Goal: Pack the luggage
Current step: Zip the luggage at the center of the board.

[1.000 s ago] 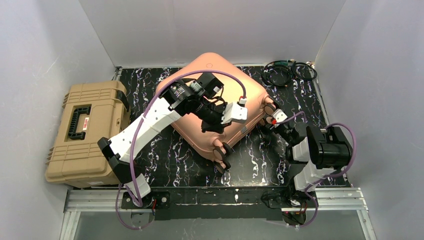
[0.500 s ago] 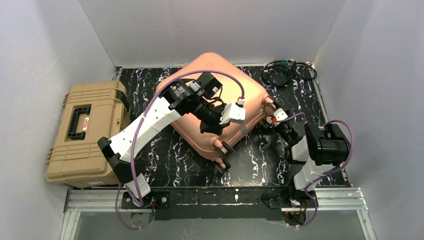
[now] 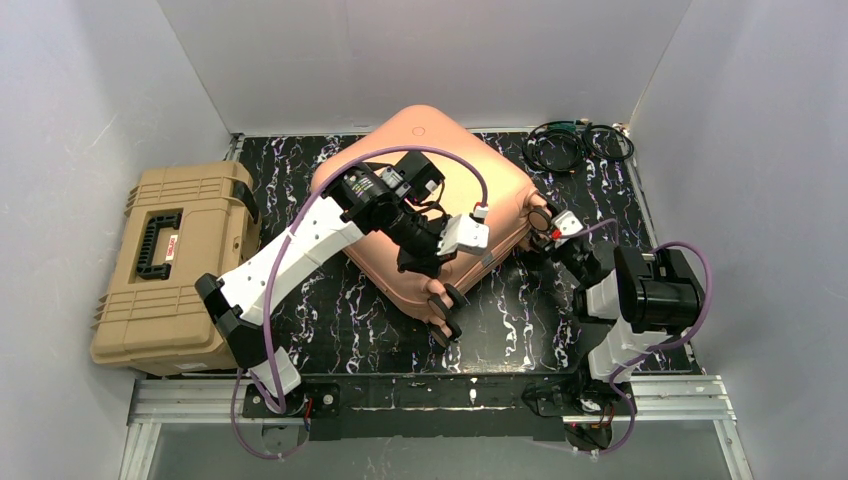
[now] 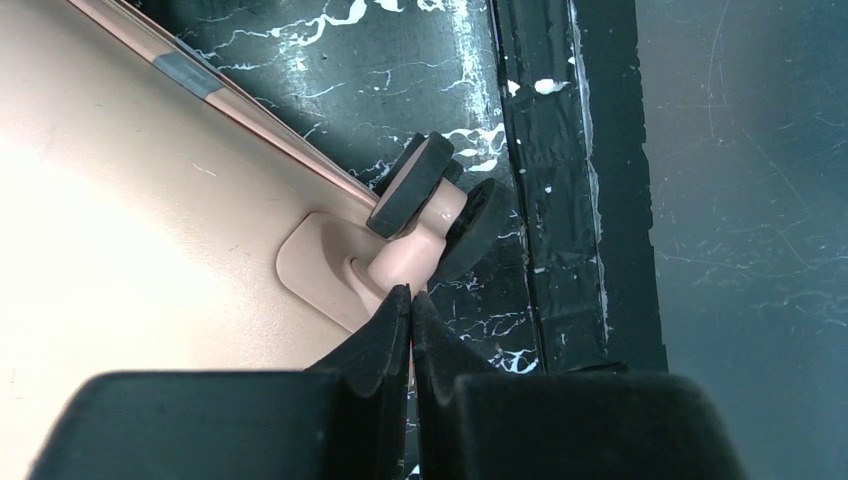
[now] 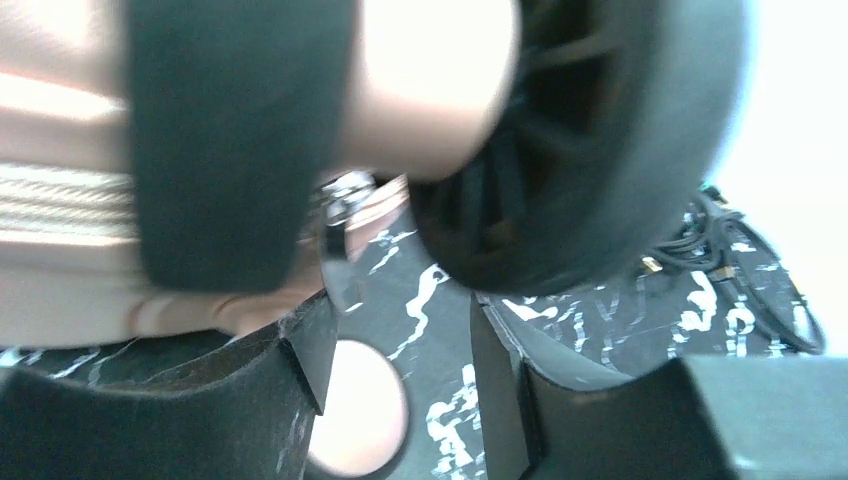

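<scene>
Luggage point(image 3: 430, 190) lies closed at centre frame, with the toolbox point(image 3: 175, 265) along the left edge. The left gripper point(image 4: 411, 310), pressed together, is at the lower wheel mount point(image 4: 395, 270). The right gripper point(image 5: 400, 340), spread, crowds the right-corner wheel point(image 5: 590, 150).

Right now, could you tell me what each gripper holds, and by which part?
Nothing is held. The left gripper is shut, empty, at a wheel of the luggage; the right gripper stands open by another wheel.

The black marbled tabletop point(image 3: 520, 310) carries a pink suitcase point(image 3: 440, 160), a tan toolbox point(image 3: 200, 205) on the left, and coiled cables point(image 3: 565, 148) at the far right.
</scene>
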